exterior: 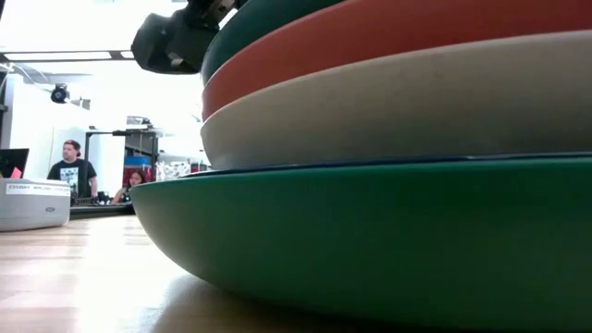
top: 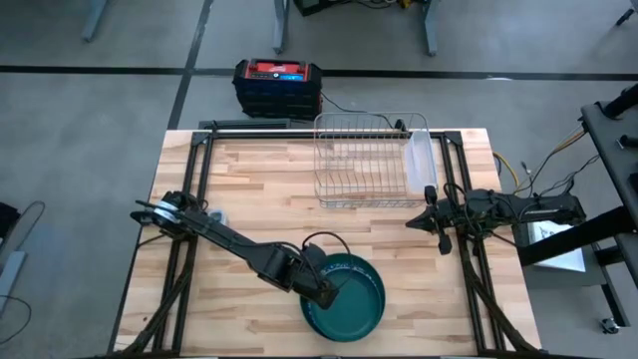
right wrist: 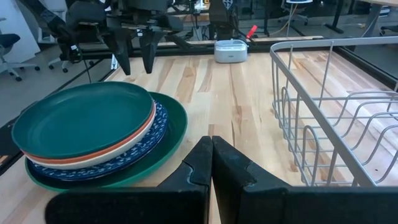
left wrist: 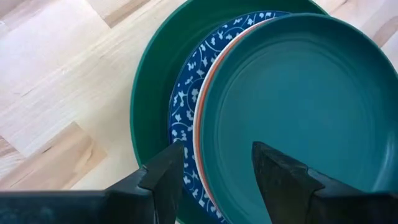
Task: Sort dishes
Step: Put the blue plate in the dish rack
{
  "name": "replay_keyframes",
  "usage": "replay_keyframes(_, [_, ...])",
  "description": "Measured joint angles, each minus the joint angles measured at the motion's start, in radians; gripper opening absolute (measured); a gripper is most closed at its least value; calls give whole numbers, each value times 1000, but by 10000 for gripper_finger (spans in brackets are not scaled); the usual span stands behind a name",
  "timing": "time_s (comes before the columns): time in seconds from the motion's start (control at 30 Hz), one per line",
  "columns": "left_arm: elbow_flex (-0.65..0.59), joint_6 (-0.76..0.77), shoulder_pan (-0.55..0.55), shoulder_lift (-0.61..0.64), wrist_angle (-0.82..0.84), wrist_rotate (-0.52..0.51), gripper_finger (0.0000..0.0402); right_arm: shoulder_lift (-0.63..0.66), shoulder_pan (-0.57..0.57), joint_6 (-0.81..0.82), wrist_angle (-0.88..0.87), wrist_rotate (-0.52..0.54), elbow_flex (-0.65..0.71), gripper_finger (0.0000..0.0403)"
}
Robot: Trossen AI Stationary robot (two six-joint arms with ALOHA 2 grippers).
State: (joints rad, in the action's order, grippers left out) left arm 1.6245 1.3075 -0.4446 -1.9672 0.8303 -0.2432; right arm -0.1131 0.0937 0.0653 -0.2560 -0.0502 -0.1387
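Stacked dishes [top: 349,297] fill the low view and sit at the lower centre of the high view on the wooden desk [top: 249,189]: a wide dark green plate [right wrist: 171,146] at the bottom, a blue floral-patterned plate [left wrist: 186,99], an orange plate [exterior: 388,46], and a teal plate [left wrist: 298,106] on top. Left gripper [top: 325,292] hovers over the stack's left rim, fingers [left wrist: 165,177] parted, holding nothing. Right gripper [top: 436,221], fingers pressed together, waits at centre right beside the silver wire rack [top: 364,160], which stands at upper centre.
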Motion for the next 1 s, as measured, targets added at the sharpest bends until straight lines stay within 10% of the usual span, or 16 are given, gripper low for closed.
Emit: replay_keyframes(1.0, [186,-15,0,-187,191,86,138,0,0,-15,-8,0,0,0])
